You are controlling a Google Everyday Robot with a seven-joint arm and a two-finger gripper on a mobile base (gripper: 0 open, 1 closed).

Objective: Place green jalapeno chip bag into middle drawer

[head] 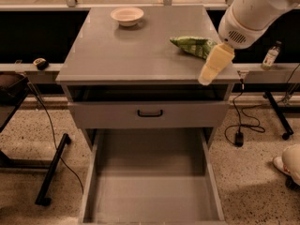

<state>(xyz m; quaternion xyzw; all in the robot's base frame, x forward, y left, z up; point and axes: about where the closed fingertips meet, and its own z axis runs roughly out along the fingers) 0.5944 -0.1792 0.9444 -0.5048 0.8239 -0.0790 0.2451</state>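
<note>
A pale round bowl [127, 16] sits at the back of the matte gray surface [117, 55]. Below, the drawer [150, 196] stands open, its floor plain. The bag [193, 45], crinkled glossy foil, lies on the surface's right side. It is probably light, soft and slippery, so pinch across its middle. The pincer [213, 68] hangs just beside it, nearer and right. How open it is I cannot tell.

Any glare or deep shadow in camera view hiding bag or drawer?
Camera view: dim warm light, no strong glare; green jalapeno chip bag readable on the cabinet top; middle drawer floor evenly lit; gripper at its right front edge, beside the bag.
</note>
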